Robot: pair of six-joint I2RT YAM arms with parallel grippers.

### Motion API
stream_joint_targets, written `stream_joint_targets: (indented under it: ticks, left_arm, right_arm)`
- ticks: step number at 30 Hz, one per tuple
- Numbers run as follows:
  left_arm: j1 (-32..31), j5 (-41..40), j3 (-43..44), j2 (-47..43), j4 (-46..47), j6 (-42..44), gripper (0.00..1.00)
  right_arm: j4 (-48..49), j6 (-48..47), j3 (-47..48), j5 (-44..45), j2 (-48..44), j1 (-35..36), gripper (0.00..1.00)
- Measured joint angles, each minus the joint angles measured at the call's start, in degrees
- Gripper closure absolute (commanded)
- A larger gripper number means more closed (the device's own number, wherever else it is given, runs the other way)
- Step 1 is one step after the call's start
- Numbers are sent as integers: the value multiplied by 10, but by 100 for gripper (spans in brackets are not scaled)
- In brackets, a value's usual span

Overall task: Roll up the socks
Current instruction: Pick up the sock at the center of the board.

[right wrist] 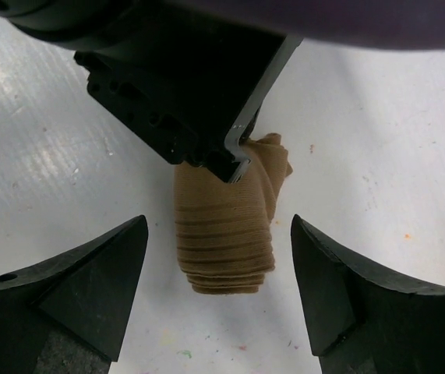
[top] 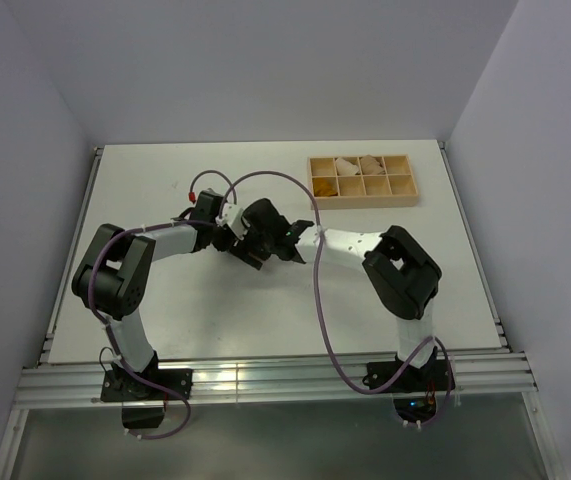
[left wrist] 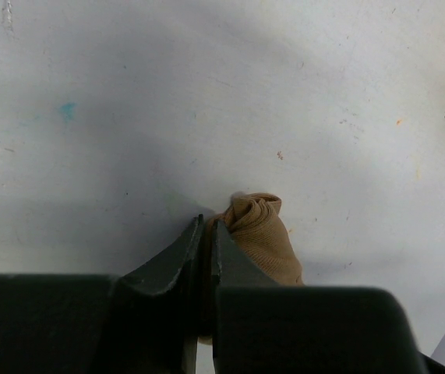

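Scuffed white table (top: 165, 300) flecked with small coloured specks, light wooden tray of eight compartments (top: 363, 201) lying toward its far right corner, tan-brown ribbed fabric sock (right wrist: 224, 234) bunched into a roll at mid-table.

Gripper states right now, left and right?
Left gripper: closed, pinching the tan sock.
Right gripper: open, jaws either side of the tan sock, holding nothing.

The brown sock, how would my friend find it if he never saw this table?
Look at the middle of the white table. There the left pincer pinches the tan-brown sock, a ribbed bunched-up roll, with the open right pincer either side of it. Nothing else there is soft and brown; the pale bundles sit apart in the wooden tray.
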Motion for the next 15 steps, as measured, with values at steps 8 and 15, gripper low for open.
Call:
stream_joint_targets:
  ticks: [8, 15]
  left_arm:
    - [4, 8, 0, 0, 0, 0, 100]
    - [9, 21, 0, 2, 0, 0, 100]
  right_arm:
    - [31, -1, 0, 24, 16, 8, 24]
    - [61, 3, -3, 21, 30, 9, 28]
